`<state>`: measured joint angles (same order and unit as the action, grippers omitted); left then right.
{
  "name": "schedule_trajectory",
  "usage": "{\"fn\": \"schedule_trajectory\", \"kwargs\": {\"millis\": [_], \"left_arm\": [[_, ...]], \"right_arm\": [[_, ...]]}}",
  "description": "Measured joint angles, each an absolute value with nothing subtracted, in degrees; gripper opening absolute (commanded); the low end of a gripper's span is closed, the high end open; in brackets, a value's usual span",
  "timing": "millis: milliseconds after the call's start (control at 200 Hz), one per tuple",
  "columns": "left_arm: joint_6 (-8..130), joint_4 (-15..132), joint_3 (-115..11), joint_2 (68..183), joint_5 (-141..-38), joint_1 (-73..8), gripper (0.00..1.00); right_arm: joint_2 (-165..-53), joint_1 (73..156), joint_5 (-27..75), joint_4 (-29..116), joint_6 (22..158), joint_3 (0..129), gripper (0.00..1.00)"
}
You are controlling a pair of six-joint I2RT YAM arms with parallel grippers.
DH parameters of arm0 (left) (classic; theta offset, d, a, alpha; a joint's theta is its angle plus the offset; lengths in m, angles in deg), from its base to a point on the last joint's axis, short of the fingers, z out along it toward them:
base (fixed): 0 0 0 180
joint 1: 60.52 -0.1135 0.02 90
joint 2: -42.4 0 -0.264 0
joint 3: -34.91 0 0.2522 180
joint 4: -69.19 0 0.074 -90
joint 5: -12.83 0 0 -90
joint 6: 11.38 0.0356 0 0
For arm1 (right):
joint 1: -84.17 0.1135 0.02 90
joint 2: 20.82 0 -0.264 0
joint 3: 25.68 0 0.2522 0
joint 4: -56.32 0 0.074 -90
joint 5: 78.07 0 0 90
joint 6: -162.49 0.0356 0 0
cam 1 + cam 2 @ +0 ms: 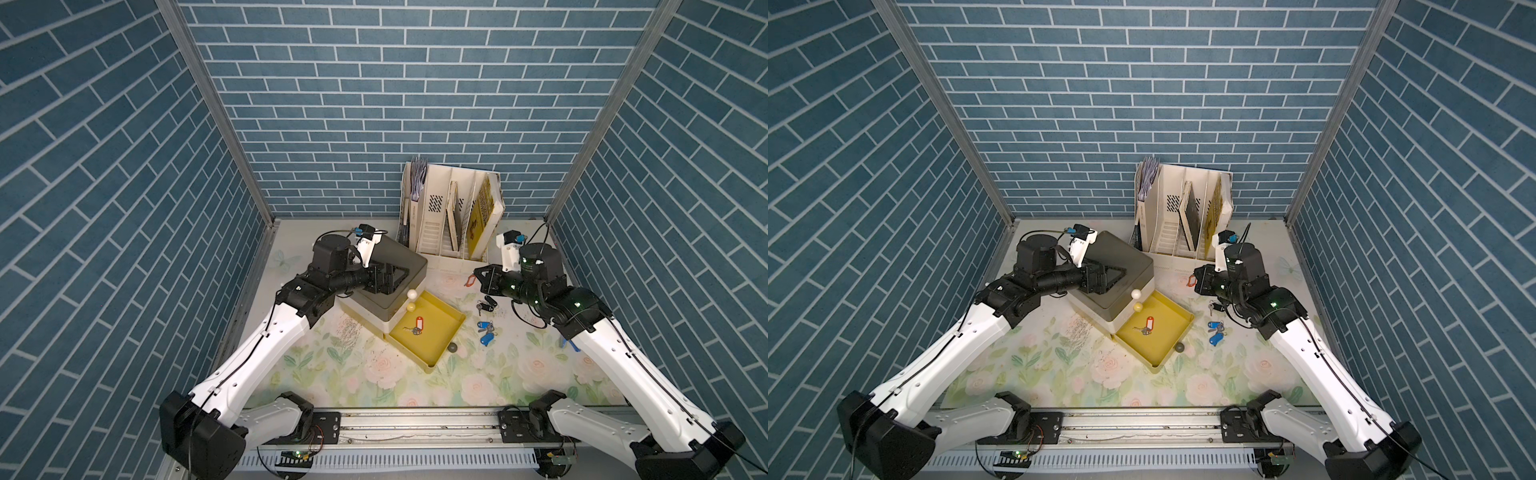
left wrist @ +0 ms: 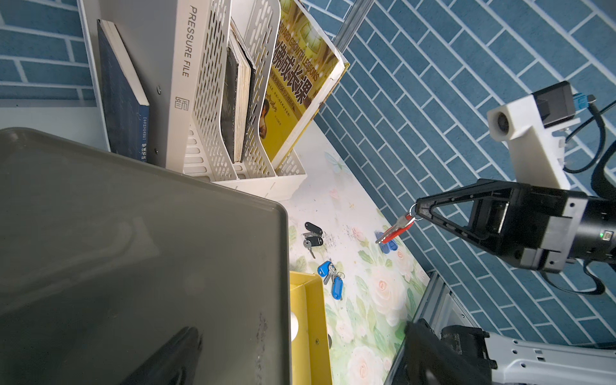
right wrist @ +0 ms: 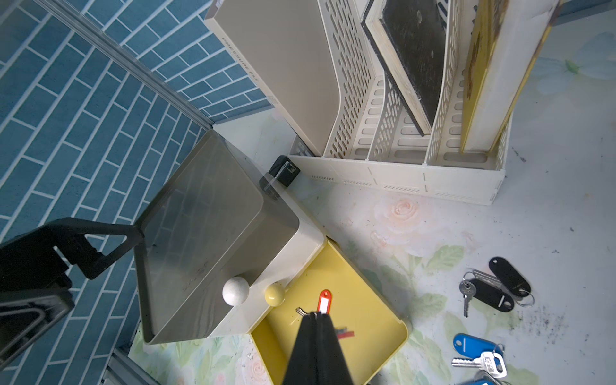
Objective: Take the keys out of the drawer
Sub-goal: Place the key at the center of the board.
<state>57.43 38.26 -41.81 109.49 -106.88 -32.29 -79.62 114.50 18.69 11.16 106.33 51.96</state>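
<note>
At 11 o'clock of desk ctr a drawer unit is set; a file rack at 12. The drawer is pulled out twd 4-5 o'clock; a key bunch is found in it. On desk, fob bunch is placed at 2 o'clock of drawer, tag bunch at 3. A 3rd bunch is hung from right jaws at 1 o'clock.

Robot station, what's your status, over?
Right claw shut on red-tag keys, held up. Left claw open over cabinet. One red-tag key bunch lies in yellow drawer. Nothing blocking it.
</note>
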Motion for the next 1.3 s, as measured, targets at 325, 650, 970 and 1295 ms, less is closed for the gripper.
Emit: {"fn": "schedule_trajectory", "kwargs": {"millis": [325, 650, 970, 1295], "left_arm": [[57.4, 38.7, -41.8, 110.6, -106.9, -30.0, 1.00], [57.4, 38.8, -41.8, 111.6, -106.9, -28.2, 1.00], [57.6, 39.1, -41.8, 112.8, -106.9, -27.0, 1.00], [58.7, 39.1, -41.8, 114.7, -106.8, -24.5, 1.00]], "right_arm": [[-76.0, 113.9, 15.2, 13.5, 108.8, 49.5, 0.00], [-74.8, 113.7, 13.0, 13.7, 110.2, 47.9, 0.00], [-74.5, 113.6, 12.3, 13.9, 111.3, 47.1, 0.00], [-74.5, 113.6, 11.0, 11.1, 111.3, 46.8, 0.00]]}}
